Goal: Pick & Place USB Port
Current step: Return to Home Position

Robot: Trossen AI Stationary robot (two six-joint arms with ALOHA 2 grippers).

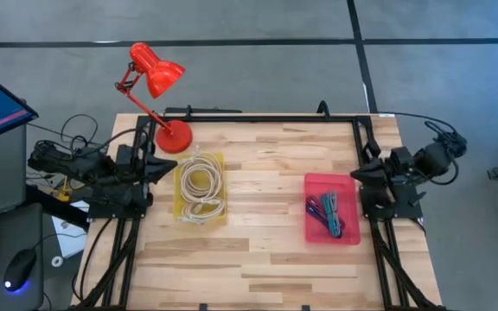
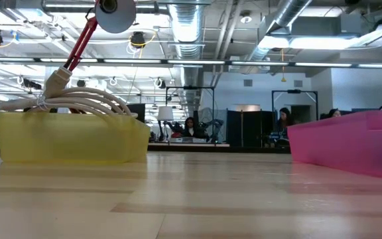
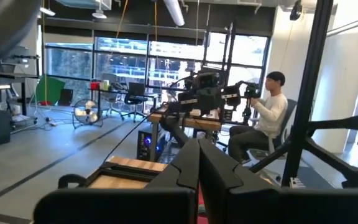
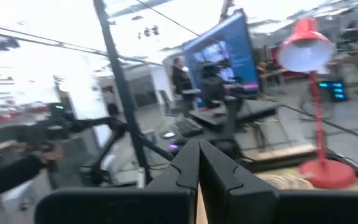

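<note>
The pale coiled cable lies in the yellow bin, and the purple-blue and teal cables in the pink bin. I see nothing loose on the surface, so the sorting looks finished. The left arm and right arm sit folded at opposite edges, jaws closed on nothing.

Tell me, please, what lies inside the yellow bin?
A pale coiled cable fills the yellow bin, its loops rising above the rim. The floor beneath the coil is covered, so anything under it cannot be seen. The left arm and right arm wait at either side.
</note>
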